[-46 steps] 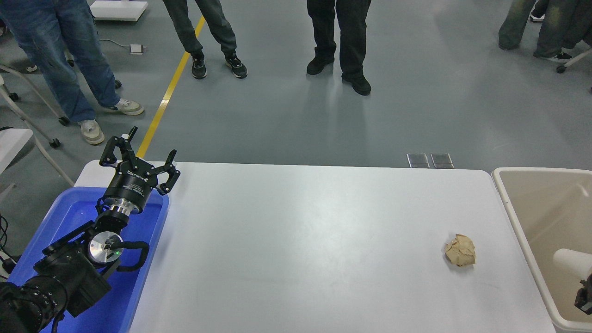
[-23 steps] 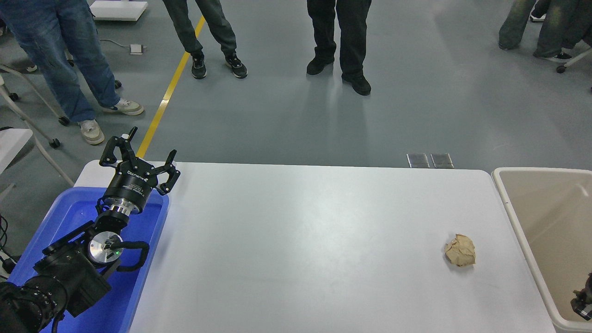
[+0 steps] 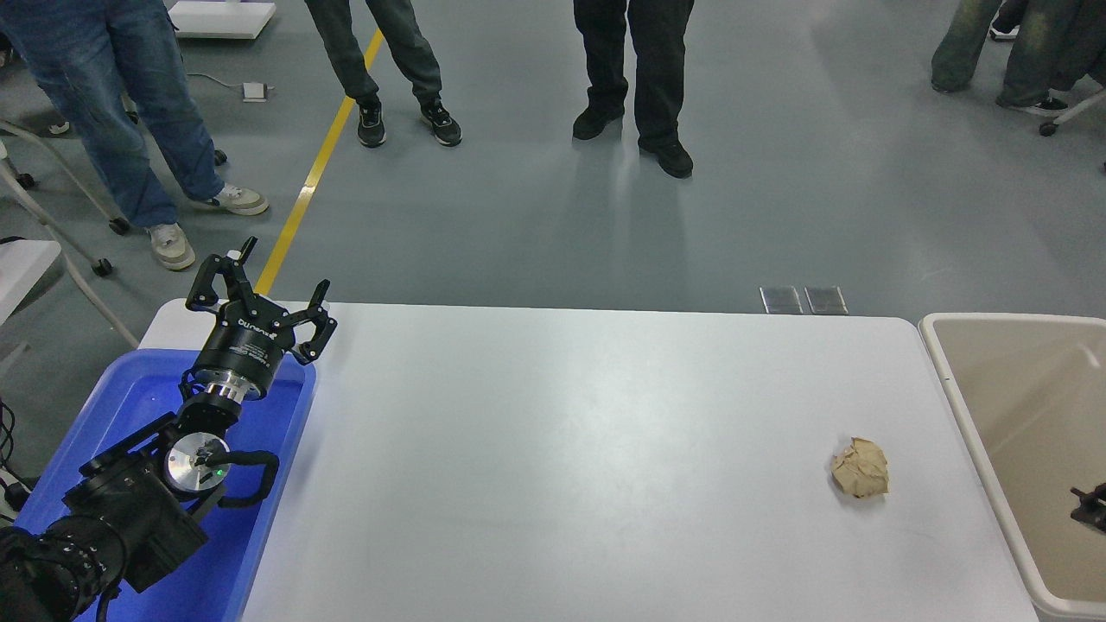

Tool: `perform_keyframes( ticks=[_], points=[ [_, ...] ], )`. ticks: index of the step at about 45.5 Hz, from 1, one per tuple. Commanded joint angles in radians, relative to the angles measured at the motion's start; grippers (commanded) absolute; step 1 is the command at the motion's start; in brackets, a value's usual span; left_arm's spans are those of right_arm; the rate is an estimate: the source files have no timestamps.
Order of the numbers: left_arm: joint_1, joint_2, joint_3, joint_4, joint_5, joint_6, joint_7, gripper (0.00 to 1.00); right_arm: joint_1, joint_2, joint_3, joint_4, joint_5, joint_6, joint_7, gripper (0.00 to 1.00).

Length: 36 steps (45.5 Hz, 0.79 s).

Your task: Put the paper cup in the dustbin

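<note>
A: Cup? I can't find it anywhere in the view, neither on the bench [image 3: 562,432] nor in the part of the dustbin [image 3: 976,406] that shows.

B: Where's the dustbin?

A: At the bench's right end, cut off by the picture's edge. Its tan inside looks bare apart from a black bit of the right gripper [image 3: 1090,505], which pokes in at the right edge over the bin.

B: Its jaws?

A: Too little shows; I cannot tell whether they are apart or together.

B: And the other arm?

A: Parked at the lower left over the blue tray [image 3: 130,389]. The left gripper [image 3: 263,298] points away from the camera with its jaws spread apart, holding nothing.

B: Anything on the bench?

A: A crumpled brown paper ball [image 3: 860,467] near the right end, close to the dustbin's rim but apart from it.

B: People?

A: Several stand on the grey floor beyond the far side; only legs and shoes show.
</note>
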Motion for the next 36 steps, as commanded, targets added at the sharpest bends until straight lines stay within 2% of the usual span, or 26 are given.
perform_keyframes(
  ticks=[1,9,14,26,36],
  points=[
    [0.0,0.0,0.0,0.0,0.0,-0.001,0.0,1.0,0.094,-0.017,-0.029,-0.001,-0.002,0.155,0.011,0.99],
    [0.0,0.0,0.0,0.0,0.0,-0.001,0.0,1.0,0.118,-0.016,-0.031,0.01,-0.002,0.218,0.012,0.99],
    [0.0,0.0,0.0,0.0,0.0,-0.001,0.0,1.0,0.109,-0.065,-0.031,0.12,-0.002,0.22,0.037,0.98],
    [0.0,0.0,0.0,0.002,0.0,0.001,0.0,1.0,0.071,-0.229,-0.026,0.496,-0.005,0.171,0.126,0.98],
    [0.0,0.0,0.0,0.0,0.0,0.001,-0.002,1.0,0.069,-0.221,0.003,0.683,-0.088,0.068,0.208,0.98]
  ],
)
